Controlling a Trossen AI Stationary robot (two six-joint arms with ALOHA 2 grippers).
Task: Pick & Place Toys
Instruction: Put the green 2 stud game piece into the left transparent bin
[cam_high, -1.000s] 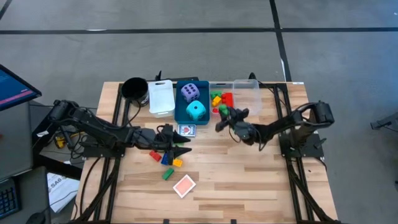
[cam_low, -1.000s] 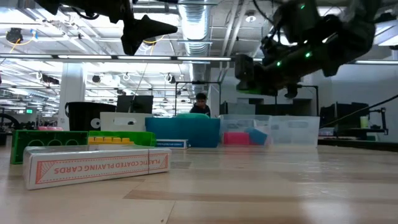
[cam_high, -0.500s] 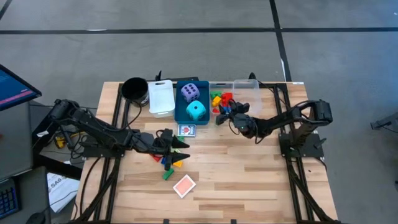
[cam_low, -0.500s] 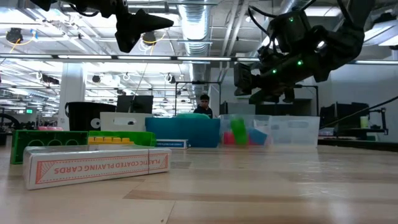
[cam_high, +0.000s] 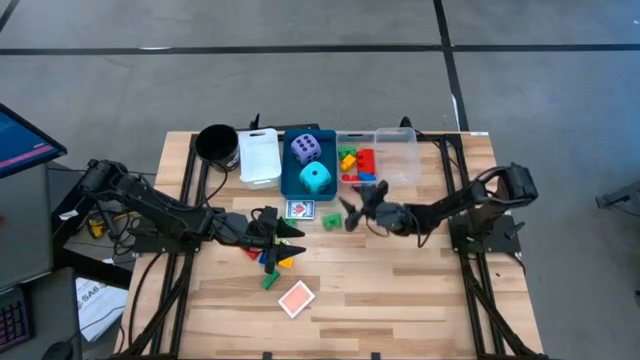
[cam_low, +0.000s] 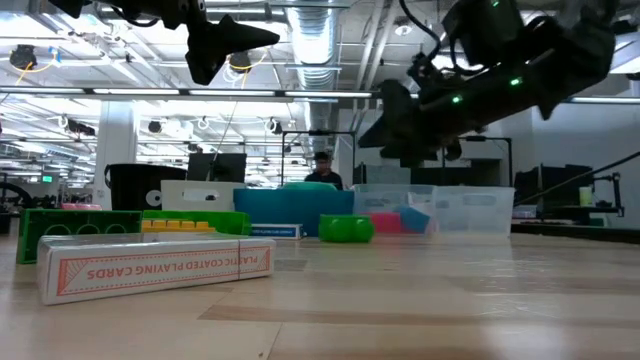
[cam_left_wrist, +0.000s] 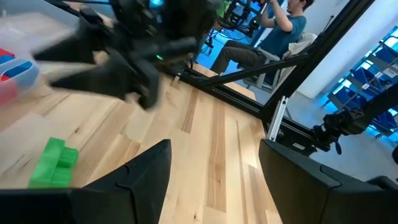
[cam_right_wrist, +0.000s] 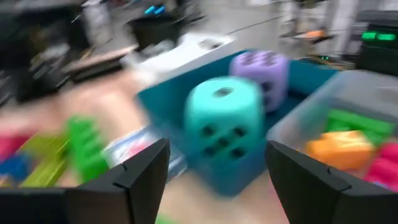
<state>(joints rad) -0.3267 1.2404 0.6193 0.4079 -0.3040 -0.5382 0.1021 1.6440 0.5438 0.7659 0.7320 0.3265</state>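
- Grey concrete floor all round, and a pale wooden bench (cam_high: 400, 290) in the middle carrying everything.
- Along the far edge of the bench: a black cup (cam_high: 216, 142), a white bin (cam_high: 259, 157), a blue bin (cam_high: 295, 182) and a clear bin (cam_high: 400, 152) in a row.
- Both dice sit in the blue bin, purple die (cam_high: 305, 148) behind, cyan die (cam_high: 316, 179) in front.
- Red, green and yellow bricks (cam_high: 354, 161) lie heaped in the clear bin's near end.
- Right gripper (cam_high: 352, 210) hangs above the bench just in front of the clear bin, its jaws spread apart with nothing between them.
- One green brick (cam_high: 331, 220) lies on the bench beside that gripper, near a pack of cards (cam_high: 300, 210) that sits at the blue bin's front wall.
- Left gripper (cam_high: 290, 238) hovers over the middle of the bench, jaws standing apart and empty.
- Under it, a small cluster of loose bricks (cam_high: 268, 262), red, blue, yellow and green.
- Another red-backed card pack (cam_high: 296, 298) lies alone nearer the front edge.
- Across the room in the low view, a person (cam_low: 321, 168) is seated behind the bins.
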